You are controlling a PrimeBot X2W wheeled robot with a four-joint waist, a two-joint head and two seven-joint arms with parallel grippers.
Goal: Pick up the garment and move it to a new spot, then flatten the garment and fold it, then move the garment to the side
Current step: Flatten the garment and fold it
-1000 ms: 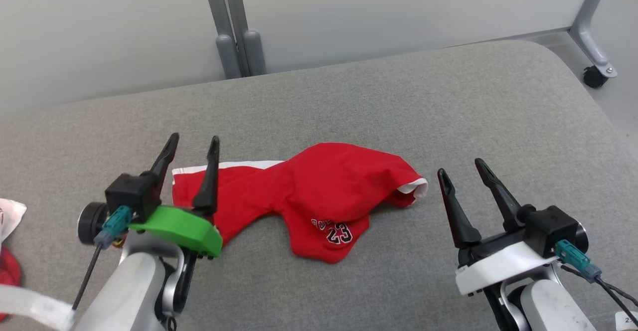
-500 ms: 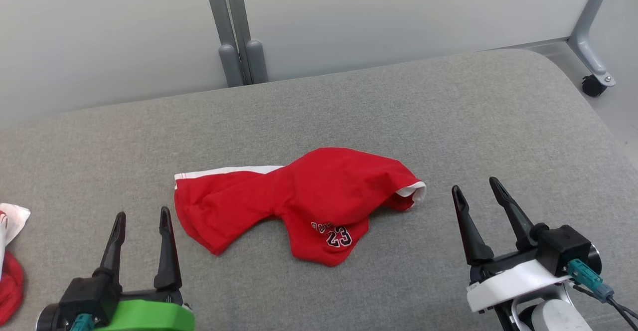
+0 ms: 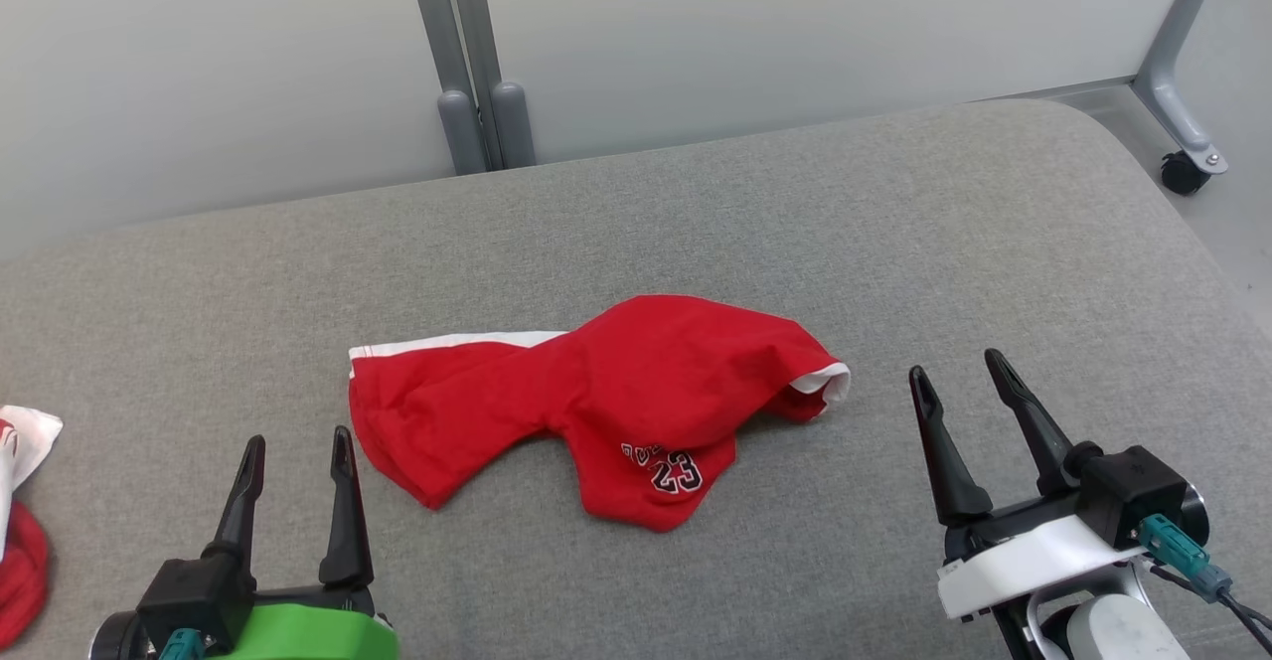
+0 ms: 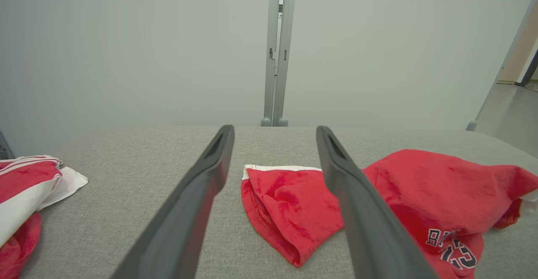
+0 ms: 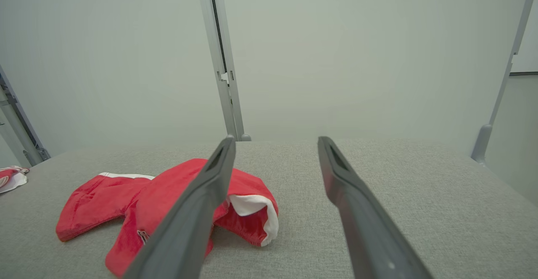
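Observation:
The garment [image 3: 606,402], a red jersey with white trim and a "23" print, lies crumpled in the middle of the grey padded surface [image 3: 696,213]. It also appears in the left wrist view [image 4: 399,195] and the right wrist view [image 5: 138,199]. My left gripper [image 3: 298,446] stands open near the front edge, just left of the garment's left end and clear of it. To the garment's right, my right gripper [image 3: 959,382] is open as well, with a gap between it and the white sleeve opening [image 3: 825,382]. Nothing sits between either pair of fingers.
Another red and white piece of clothing [image 3: 20,501] lies at the surface's far left edge, also in the left wrist view [image 4: 25,186]. Grey partition panels with a post [image 3: 467,54] stand behind the surface. A castor leg [image 3: 1183,103] stands at the back right.
My left gripper has drawn back from over the garment's left end toward the front edge. The right gripper shifted slightly. The camera tilted a little, so the whole picture moved down.

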